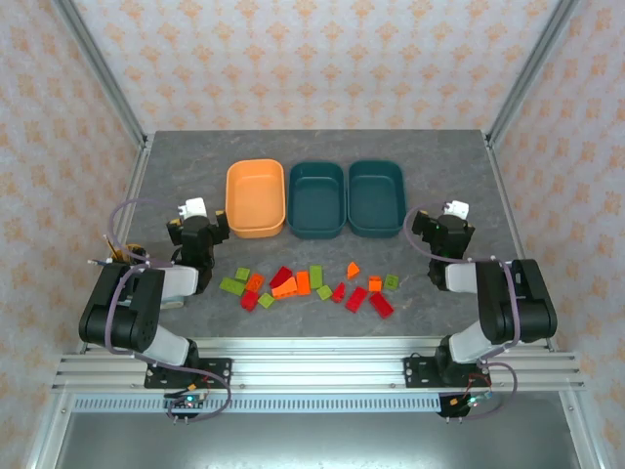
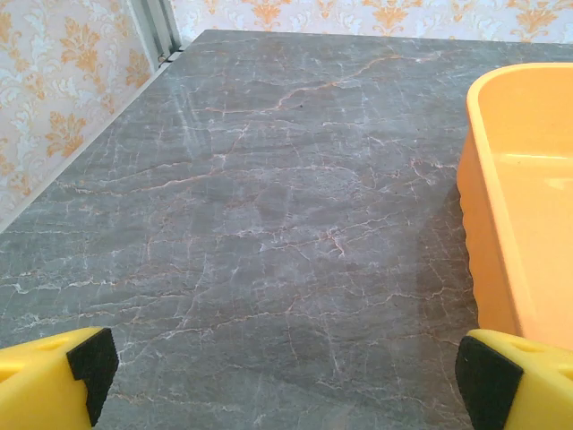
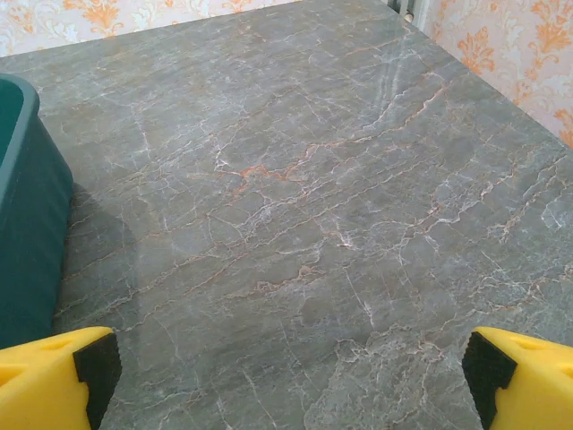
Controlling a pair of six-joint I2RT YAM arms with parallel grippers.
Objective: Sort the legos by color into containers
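Several legos lie scattered near the table's front edge between the two arms: red ones [image 1: 281,277], orange ones [image 1: 303,282] and lime green ones [image 1: 231,285]. Behind them stand three containers in a row: a light orange tub [image 1: 256,198] and two dark teal tubs [image 1: 316,199] [image 1: 376,197], all empty. My left gripper [image 1: 200,227] [image 2: 286,381] hovers open over bare table, just left of the orange tub [image 2: 528,197]. My right gripper [image 1: 444,227] [image 3: 291,376] is open too, right of the teal tub [image 3: 27,224]. Nothing sits between either pair of fingers.
A small yellow cup [image 1: 122,256] with pencils stands at the near left beside the left arm. Metal frame posts rise at the table's far corners, and patterned walls enclose the grey marble tabletop [image 1: 195,166].
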